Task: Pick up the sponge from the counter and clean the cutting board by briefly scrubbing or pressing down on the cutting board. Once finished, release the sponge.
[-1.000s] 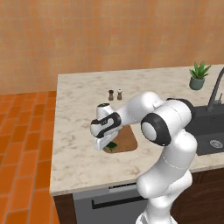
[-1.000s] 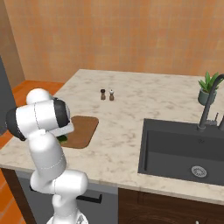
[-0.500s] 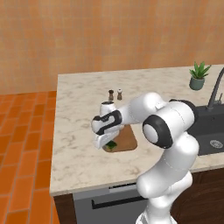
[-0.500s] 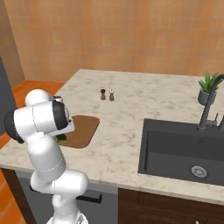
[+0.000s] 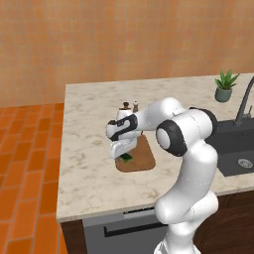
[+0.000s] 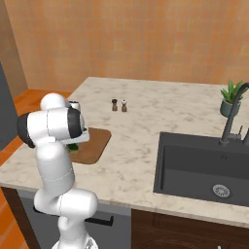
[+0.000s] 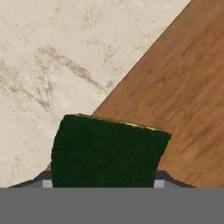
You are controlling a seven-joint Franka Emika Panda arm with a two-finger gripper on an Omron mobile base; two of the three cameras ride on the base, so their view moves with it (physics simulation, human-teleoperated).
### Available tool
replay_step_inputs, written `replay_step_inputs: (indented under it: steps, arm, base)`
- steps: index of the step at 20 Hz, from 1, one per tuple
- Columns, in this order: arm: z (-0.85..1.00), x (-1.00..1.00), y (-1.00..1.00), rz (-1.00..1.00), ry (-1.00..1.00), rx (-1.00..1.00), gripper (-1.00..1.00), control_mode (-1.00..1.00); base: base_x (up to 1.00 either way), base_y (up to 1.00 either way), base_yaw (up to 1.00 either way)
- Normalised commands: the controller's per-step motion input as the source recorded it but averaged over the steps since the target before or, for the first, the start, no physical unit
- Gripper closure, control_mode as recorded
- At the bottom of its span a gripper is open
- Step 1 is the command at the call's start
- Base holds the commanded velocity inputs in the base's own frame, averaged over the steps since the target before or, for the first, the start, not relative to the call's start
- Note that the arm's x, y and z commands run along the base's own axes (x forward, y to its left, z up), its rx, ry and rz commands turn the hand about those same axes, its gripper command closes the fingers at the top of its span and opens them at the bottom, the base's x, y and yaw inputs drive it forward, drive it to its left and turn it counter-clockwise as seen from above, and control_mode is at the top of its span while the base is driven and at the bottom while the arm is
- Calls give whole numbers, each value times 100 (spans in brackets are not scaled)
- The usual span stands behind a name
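Note:
My gripper [image 5: 122, 153] points down over the left end of the brown cutting board [image 5: 143, 157], shut on the dark green sponge [image 5: 127, 158]. In the hand view the sponge [image 7: 107, 153], with a thin yellow edge, sits between the fingertips of the gripper [image 7: 103, 183] and straddles the edge of the board [image 7: 183, 100] and the marbled counter [image 7: 52, 57]. From the right base view the arm hides most of the hand; a bit of green sponge [image 6: 73, 146] shows at the near left of the board [image 6: 95, 142]. Whether the sponge presses on the wood, I cannot tell.
Two small shakers [image 5: 130, 105] stand behind the board. To the right the counter [image 5: 89, 173] holds a dark sink [image 6: 204, 165] with a faucet [image 6: 231, 116] and a potted plant [image 5: 225, 85]. Orange tiled floor [image 5: 25, 163] lies past the counter's left edge.
The hand with the sponge has shifted toward the back along the board's left end; the rest is unchanged.

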Motion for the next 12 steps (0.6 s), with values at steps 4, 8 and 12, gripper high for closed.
replay_step_inputs:
  steps: [4,8,12]
  arm:
    - [19,47,-33,-8,0,7,100,-100]
    - [4,81,-7,-9,0,1,100,-100]
    - [0,97,0,-9,1,0,100,-100]
  base:
    - [0,0,0]
    - [0,0,0]
    - [0,0,0]
